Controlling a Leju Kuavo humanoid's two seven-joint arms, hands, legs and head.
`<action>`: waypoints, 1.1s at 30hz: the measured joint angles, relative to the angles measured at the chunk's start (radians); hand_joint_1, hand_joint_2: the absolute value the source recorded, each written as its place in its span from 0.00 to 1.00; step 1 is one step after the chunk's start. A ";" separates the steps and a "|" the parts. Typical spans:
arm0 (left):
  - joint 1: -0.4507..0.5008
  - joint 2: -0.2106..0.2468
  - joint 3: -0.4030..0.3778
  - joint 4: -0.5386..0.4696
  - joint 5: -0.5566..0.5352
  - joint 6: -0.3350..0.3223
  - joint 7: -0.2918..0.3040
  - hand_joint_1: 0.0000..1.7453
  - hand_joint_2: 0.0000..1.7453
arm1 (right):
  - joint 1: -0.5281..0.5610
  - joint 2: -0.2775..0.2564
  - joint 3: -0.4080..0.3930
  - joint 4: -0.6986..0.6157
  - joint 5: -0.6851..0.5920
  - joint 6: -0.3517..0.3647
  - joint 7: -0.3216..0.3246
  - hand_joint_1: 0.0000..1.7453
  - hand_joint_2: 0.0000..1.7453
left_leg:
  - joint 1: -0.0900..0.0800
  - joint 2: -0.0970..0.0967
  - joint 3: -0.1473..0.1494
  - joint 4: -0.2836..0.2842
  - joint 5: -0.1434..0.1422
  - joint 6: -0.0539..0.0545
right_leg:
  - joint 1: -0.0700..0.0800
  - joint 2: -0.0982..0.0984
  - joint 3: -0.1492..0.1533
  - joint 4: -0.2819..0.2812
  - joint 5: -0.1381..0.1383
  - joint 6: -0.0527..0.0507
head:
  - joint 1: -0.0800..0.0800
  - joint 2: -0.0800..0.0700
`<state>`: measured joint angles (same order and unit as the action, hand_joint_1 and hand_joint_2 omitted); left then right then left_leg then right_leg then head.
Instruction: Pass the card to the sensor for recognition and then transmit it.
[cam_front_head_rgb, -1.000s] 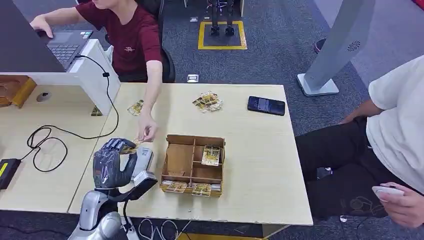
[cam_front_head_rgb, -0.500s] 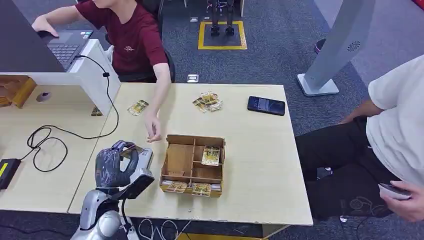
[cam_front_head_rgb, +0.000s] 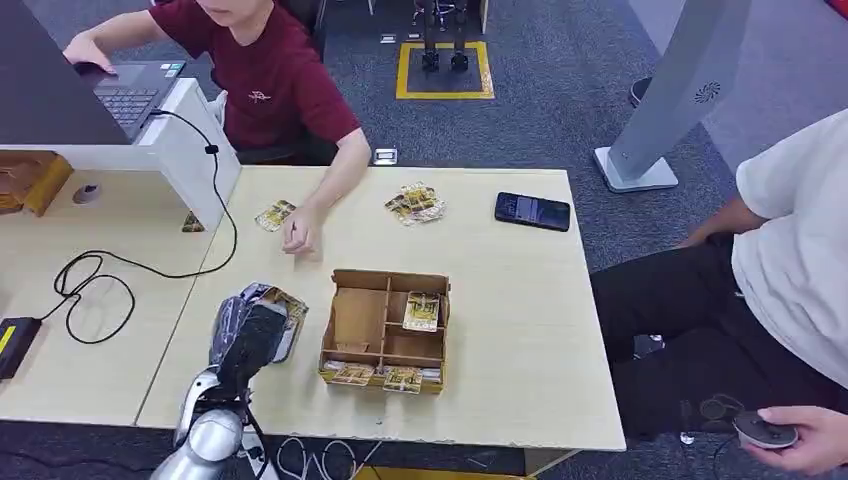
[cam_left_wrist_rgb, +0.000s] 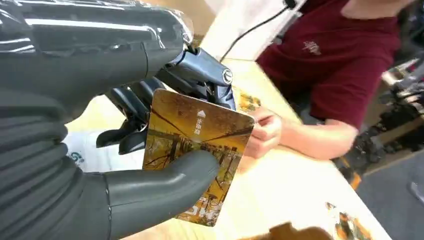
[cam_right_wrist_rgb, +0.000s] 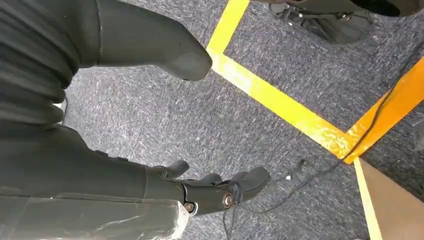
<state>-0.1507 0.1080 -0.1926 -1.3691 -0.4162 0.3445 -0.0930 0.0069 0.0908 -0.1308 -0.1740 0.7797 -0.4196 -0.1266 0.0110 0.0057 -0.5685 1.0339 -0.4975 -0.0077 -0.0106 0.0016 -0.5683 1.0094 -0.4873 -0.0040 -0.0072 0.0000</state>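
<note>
The left hand (cam_left_wrist_rgb: 125, 150) pinches a yellow card (cam_left_wrist_rgb: 197, 152) between its thumb and fingers, low over the table (cam_front_head_rgb: 500, 330), just beside the wooden box (cam_front_head_rgb: 385, 330). The right hand (cam_right_wrist_rgb: 165, 150) hangs over the floor with spread fingers, holding nothing. A person's hand (cam_front_head_rgb: 298, 237) rests on the table past the card.

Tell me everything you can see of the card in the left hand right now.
The card is a flat, stiff-looking rectangle with rounded corners, printed in golden-brown tones with a small white arrow and white characters near one edge. The left hand grips it: the thick grey thumb presses on its printed face and darker fingers back it from behind. It is held tilted above the light wooden table, beside the wooden divided box. No bend or damage shows on it.
</note>
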 joint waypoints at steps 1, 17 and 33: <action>-0.005 0.000 0.008 0.009 0.004 0.005 0.010 1.00 1.00 | 0.000 0.000 0.000 0.000 0.000 0.000 0.000 0.00 1.00 | 0.000 0.000 0.000 0.000 0.000 0.000 | 0.000 0.000 0.000 0.000 0.000 0.000 | 0.000 0.000; -0.039 -0.003 0.089 0.188 -0.036 0.085 0.036 1.00 1.00 | 0.000 0.003 -0.002 0.000 0.006 -0.001 0.003 0.00 1.00 | 0.000 0.000 0.000 0.000 0.000 0.000 | 0.000 0.000 0.000 0.000 0.000 0.000 | 0.000 0.000; -0.054 -0.020 0.114 0.266 -0.071 0.087 0.044 1.00 1.00 | 0.000 0.005 -0.019 0.000 0.013 -0.001 0.001 0.00 1.00 | 0.000 0.000 0.000 0.000 0.000 0.000 | 0.000 0.000 0.000 0.000 0.000 0.000 | 0.000 0.000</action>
<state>-0.2048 0.0881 -0.0790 -1.1028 -0.4872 0.4315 -0.0488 0.0070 0.0961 -0.1495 -0.1743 0.7931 -0.4208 -0.1259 0.0109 0.0058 -0.5685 1.0340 -0.4975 -0.0077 -0.0106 0.0017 -0.5680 1.0095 -0.4873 -0.0040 -0.0072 0.0000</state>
